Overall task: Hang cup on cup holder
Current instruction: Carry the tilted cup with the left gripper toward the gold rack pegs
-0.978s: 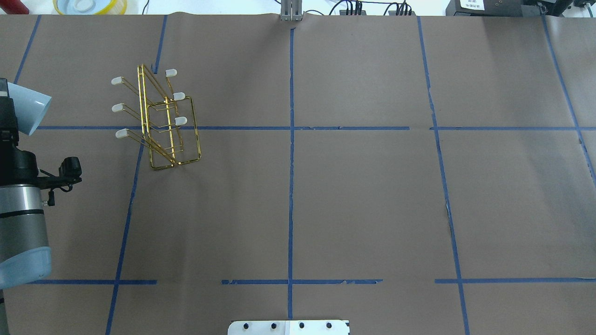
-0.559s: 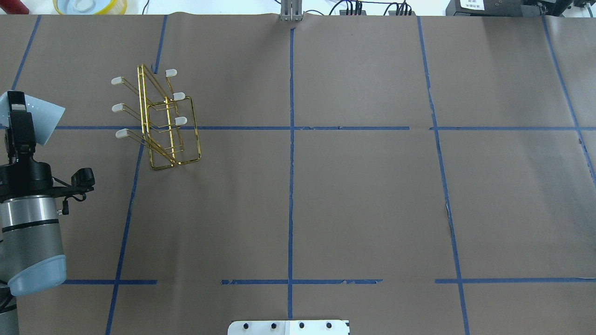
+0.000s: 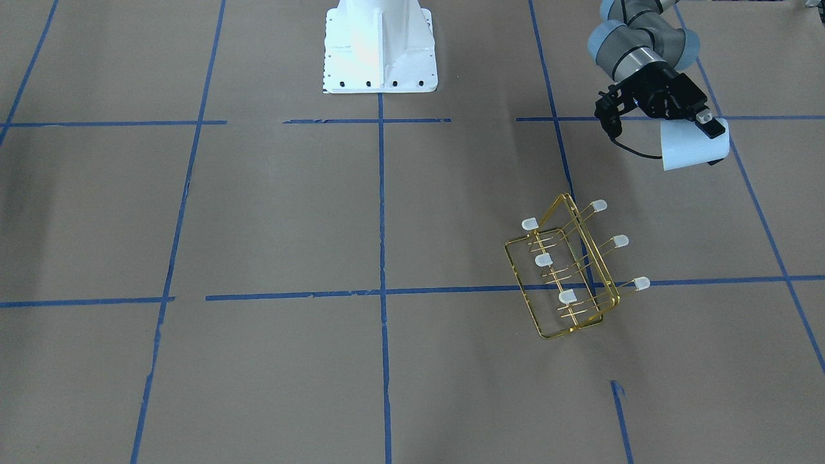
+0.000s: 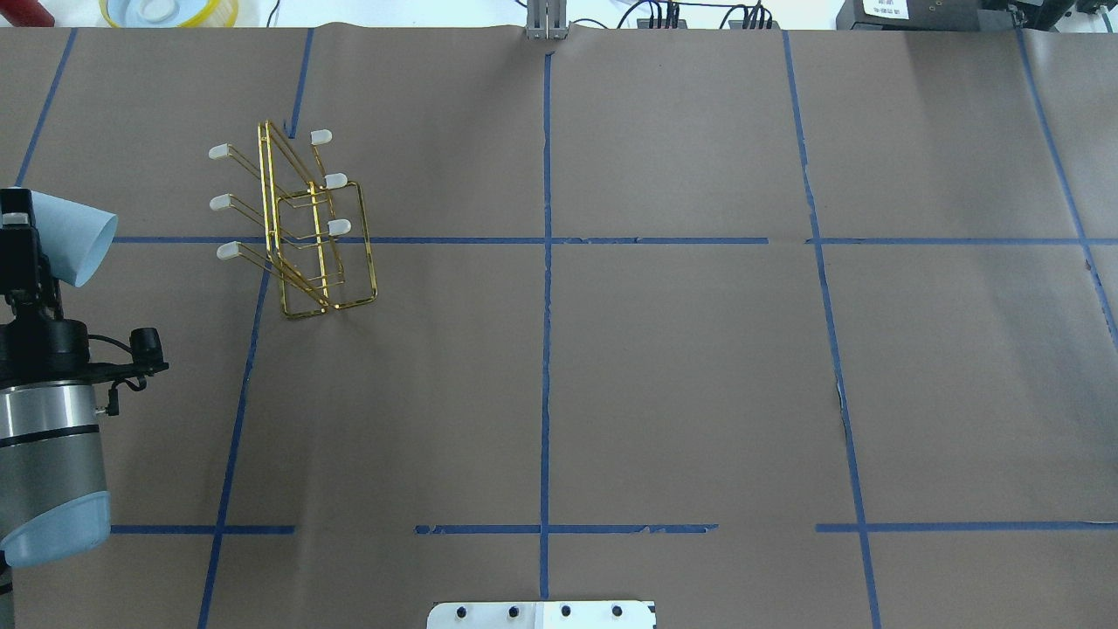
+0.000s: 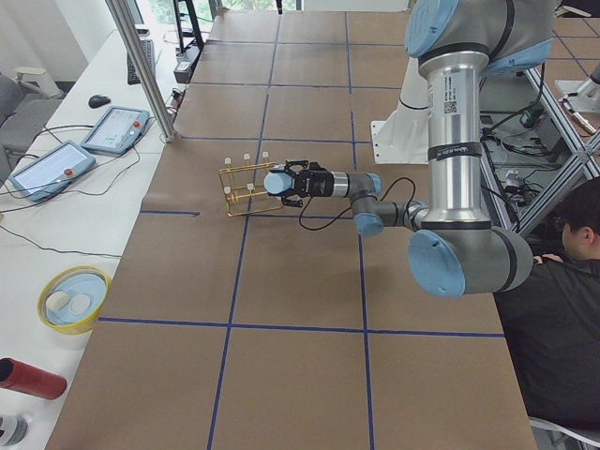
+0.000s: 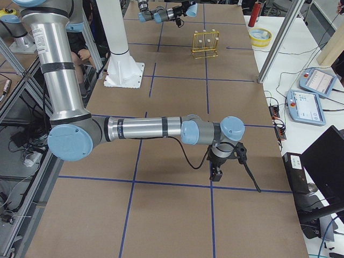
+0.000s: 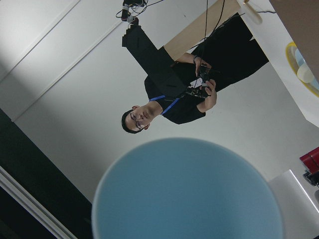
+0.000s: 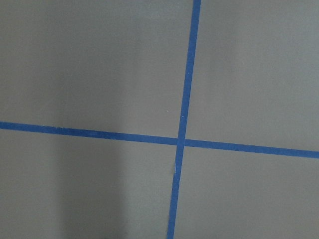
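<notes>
Left gripper clamps the cup — one finger mostly hidden; right gripper — cannot tell its state.

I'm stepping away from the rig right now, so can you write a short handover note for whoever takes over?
Left hand: shut on the cup, held on its side above the table, wide end toward the rack, clear of it.
Right hand: over bare table, far from the rack; whether it is open or shut cannot be told.
Rack: standing on the table, all six prongs bare.
Done: cup picked up.
Left: bring the cup to a prong, slip its mouth over the cap, release.
</notes>
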Controlling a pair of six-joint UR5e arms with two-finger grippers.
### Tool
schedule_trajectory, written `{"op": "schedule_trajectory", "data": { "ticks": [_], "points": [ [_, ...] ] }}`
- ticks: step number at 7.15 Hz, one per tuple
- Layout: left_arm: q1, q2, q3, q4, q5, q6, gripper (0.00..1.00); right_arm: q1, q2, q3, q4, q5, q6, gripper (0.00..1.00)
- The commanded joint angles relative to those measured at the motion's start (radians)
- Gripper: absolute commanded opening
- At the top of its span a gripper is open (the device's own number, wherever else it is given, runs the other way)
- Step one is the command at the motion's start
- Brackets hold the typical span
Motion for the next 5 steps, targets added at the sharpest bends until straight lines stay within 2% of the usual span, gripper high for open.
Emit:
{"op": "schedule_trajectory", "data": {
  "ticks": [1,2,5],
  "points": [
    [0.002,0.001,0.008,0.036,-0.006,0.035,0.0,0.0,0.002,0.0,0.0,0.0,0.0,1.0],
    [0.007,-0.028,0.008,0.042,-0.007,0.17,0.0,0.0,0.0,0.001,0.0,0.0,0.0,1.0],
    [0.01,-0.113,0.066,0.06,-0.003,0.291,0.0,0.0,0.0,0.0,0.0,0.0,0.0,1.0]
  ]
}}
